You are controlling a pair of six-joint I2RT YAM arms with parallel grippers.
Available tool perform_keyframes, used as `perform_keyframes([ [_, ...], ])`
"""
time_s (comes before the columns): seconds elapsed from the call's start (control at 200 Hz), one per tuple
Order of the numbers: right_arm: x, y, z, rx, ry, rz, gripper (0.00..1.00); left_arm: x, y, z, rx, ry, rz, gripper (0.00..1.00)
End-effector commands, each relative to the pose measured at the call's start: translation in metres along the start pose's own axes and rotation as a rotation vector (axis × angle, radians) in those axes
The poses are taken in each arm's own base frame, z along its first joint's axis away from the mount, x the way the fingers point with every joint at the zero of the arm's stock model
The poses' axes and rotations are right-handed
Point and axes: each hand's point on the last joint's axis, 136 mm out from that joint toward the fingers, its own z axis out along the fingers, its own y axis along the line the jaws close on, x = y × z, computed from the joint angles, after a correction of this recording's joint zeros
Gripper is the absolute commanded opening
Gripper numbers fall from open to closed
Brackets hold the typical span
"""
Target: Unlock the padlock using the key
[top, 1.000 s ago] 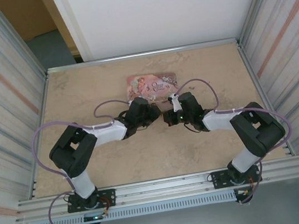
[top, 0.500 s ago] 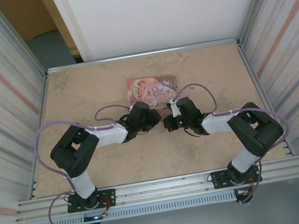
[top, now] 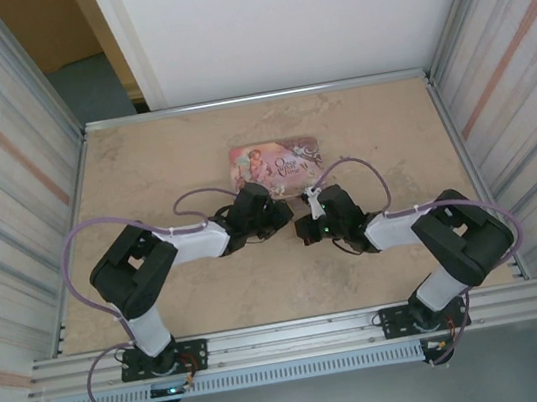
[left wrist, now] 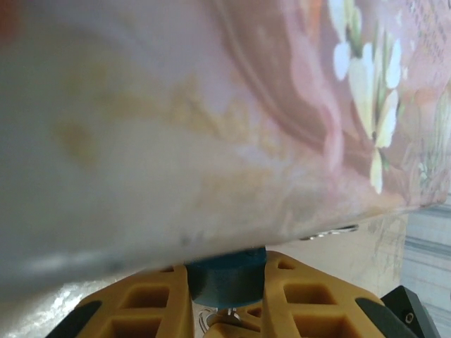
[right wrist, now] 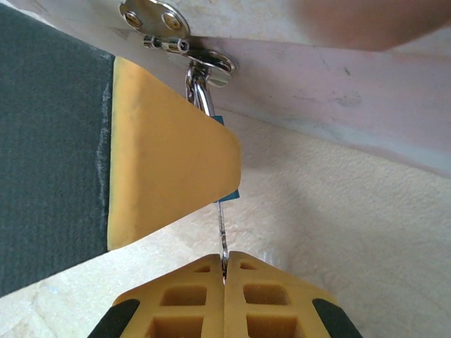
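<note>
Right wrist view gives the relation that matters. The right gripper (right wrist: 224, 273) has its fingertips pressed together on the key (right wrist: 222, 236), a thin blade seen edge-on that runs straight toward 12 o'clock. The padlock (right wrist: 230, 195) lies on that same line, just at the blade's tip. A blue corner of its body peeks past the broad yellow pad (right wrist: 169, 162) of the left gripper (left wrist: 227, 299); whether the tip already sits in the keyhole I cannot tell. The padlock's long axis runs 12 to 6 o'clock, leaning slightly toward 11. Its silver shackle (right wrist: 199, 88) is uppermost, hooked through the hasp (right wrist: 180, 42) on the pink tin (right wrist: 352, 84), so the keyhole end likely faces 6 o'clock, toward the key. From the left wrist, the left gripper is clamped on the blue body at 6 o'clock, under the tin's edge. The right arm carries the key, so the coming push or turn looks like its job, along that shared axis.
</note>
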Motion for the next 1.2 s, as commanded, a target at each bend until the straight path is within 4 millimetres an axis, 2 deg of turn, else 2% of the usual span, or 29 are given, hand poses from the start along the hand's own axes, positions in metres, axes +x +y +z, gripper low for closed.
perform_keyframes([
  [0.0, -0.021, 0.033, -0.012, -0.106, -0.070, -0.095, 0.00, 0.025, -0.014, -0.002, 0.036, 0.104, 0.060, 0.00],
  [0.17, -0.012, 0.031, -0.019, -0.097, -0.022, -0.098, 0.00, 0.024, -0.006, 0.000, 0.003, 0.094, 0.077, 0.00],
  [0.416, 0.013, 0.023, -0.023, -0.076, 0.074, -0.079, 0.00, 0.015, -0.009, -0.001, -0.008, 0.073, 0.096, 0.00],
  [0.741, 0.027, 0.019, -0.030, -0.061, 0.117, -0.055, 0.00, 0.010, -0.010, 0.001, -0.005, 0.065, 0.085, 0.00],
  [0.907, 0.027, 0.016, -0.033, -0.049, 0.115, -0.045, 0.00, 0.010, -0.013, 0.001, 0.001, 0.066, 0.091, 0.00],
  [1.197, 0.026, -0.002, -0.040, -0.008, 0.129, 0.000, 0.00, 0.010, -0.014, 0.000, 0.005, 0.067, 0.090, 0.00],
])
